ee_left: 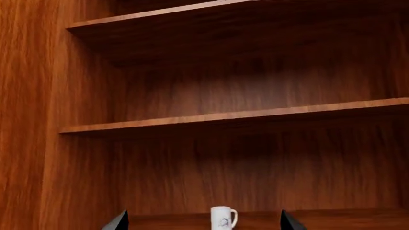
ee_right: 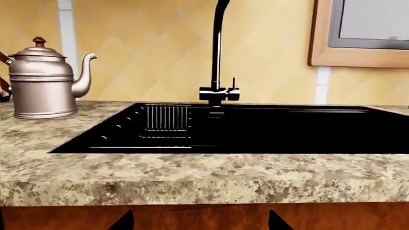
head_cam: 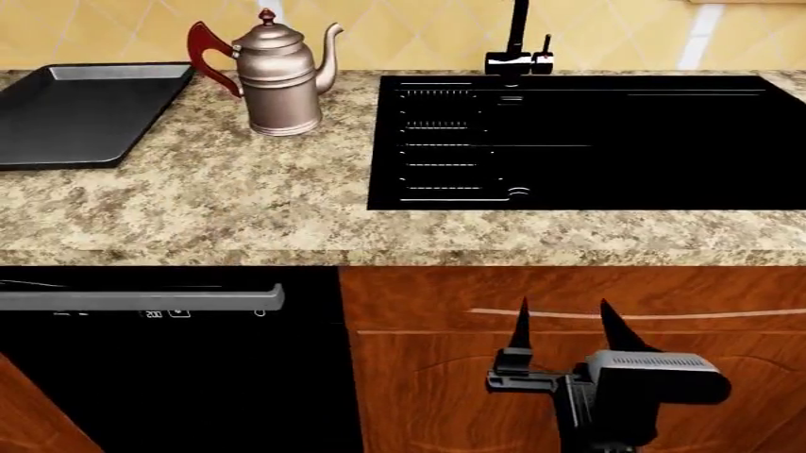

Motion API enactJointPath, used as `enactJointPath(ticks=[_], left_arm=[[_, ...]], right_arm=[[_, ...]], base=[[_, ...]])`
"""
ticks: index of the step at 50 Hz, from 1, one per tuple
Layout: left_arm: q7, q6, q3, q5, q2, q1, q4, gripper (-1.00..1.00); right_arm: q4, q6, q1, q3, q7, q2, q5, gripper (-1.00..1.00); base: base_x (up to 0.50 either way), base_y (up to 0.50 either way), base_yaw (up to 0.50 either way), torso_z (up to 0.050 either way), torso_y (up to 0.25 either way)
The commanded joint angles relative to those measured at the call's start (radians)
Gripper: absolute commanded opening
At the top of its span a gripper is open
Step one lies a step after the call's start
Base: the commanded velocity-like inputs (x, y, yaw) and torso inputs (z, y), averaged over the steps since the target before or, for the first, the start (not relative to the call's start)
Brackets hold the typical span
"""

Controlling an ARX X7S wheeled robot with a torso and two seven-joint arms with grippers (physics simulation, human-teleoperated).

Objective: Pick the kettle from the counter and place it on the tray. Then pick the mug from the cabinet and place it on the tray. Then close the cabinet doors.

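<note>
The ribbed metal kettle (head_cam: 282,80) with its dark red handle stands upright on the granite counter (head_cam: 226,203), just right of the dark grey tray (head_cam: 75,113) at the back left. It also shows in the right wrist view, kettle (ee_right: 41,86). My right gripper (head_cam: 563,326) is open, low in front of the wooden cabinet front below the counter edge, holding nothing. The white mug (ee_left: 222,218) stands on the lowest shelf inside the open cabinet, ahead of my open left gripper (ee_left: 203,224) and between its fingertips' lines. The left gripper does not show in the head view.
A glossy black sink panel (head_cam: 579,142) with a black tap (head_cam: 516,47) fills the counter's right half. A black appliance front with a handle bar (head_cam: 139,300) sits below the counter at left. Cabinet shelves (ee_left: 243,117) run above the mug.
</note>
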Motion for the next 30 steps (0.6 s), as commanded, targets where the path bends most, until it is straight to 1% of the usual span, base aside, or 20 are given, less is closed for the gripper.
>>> enactJointPath(ticks=[1,4,6,7,8,9,10,12,16,19,22,24,30], left_arm=[[0.007,-0.037,-0.008,0.002,0.003,-0.014,-0.017,1.00],[0.017,-0.041,-0.014,0.020,0.003,-0.014,-0.015,1.00],[0.020,-0.042,-0.018,0.024,0.003,-0.014,-0.015,1.00],[0.023,-0.043,-0.021,0.029,0.003,-0.014,-0.015,1.00],[0.021,-0.042,-0.032,0.038,0.003,-0.014,-0.013,1.00],[0.022,-0.042,-0.039,0.045,0.003,-0.014,-0.013,1.00],[0.026,-0.044,-0.043,0.053,0.003,-0.014,-0.011,1.00],[0.033,-0.055,-0.063,0.077,0.003,-0.014,0.000,1.00],[0.048,-0.079,-0.092,0.118,0.003,-0.014,0.025,1.00],[0.055,-0.098,-0.112,0.144,0.003,-0.014,0.043,1.00],[0.063,-0.109,-0.121,0.158,0.003,-0.014,0.057,1.00],[0.066,-0.110,-0.121,0.160,0.003,-0.014,0.056,1.00],[0.070,-0.100,-0.123,0.165,0.003,-0.014,0.035,1.00]], right_arm=[[-0.344,0.326,0.086,0.055,0.020,0.074,0.086,1.00],[-0.557,0.596,0.214,0.106,0.029,0.119,0.183,1.00],[-0.673,0.792,0.338,0.141,0.043,0.142,0.259,1.00],[-0.685,0.827,0.408,0.139,0.139,0.214,0.388,1.00],[-0.685,0.838,0.487,0.135,0.289,0.314,0.538,1.00],[-0.685,0.847,0.557,0.131,0.418,0.384,0.688,1.00],[-0.682,0.897,0.623,0.172,0.492,0.393,0.838,1.00],[-0.655,0.966,0.756,0.207,0.608,0.413,1.108,1.00],[-0.601,1.020,0.961,0.190,0.786,0.457,1.354,1.00],[-0.571,1.023,1.043,0.168,0.865,0.477,1.455,1.00],[-0.566,1.012,1.087,0.148,0.930,0.493,1.541,1.00],[-0.563,1.009,1.089,0.148,0.931,0.493,1.542,1.00],[-0.548,1.015,1.053,0.161,0.868,0.485,1.461,1.00]], base=[[0.00,0.00,0.00,0.000,0.000],[0.00,0.00,0.00,0.000,0.000],[0.00,0.00,0.00,0.000,0.000],[0.00,0.00,0.00,0.000,0.000],[0.00,0.00,0.00,0.000,0.000],[0.00,0.00,0.00,0.000,0.000],[0.00,0.00,0.00,0.000,0.000],[0.00,0.00,0.00,0.000,0.000],[0.00,0.00,0.00,0.000,0.000],[0.00,0.00,0.00,0.000,0.000],[0.01,0.00,0.00,0.000,0.000],[0.24,0.00,0.00,0.000,0.000],[0.50,0.00,0.00,0.000,0.000]])
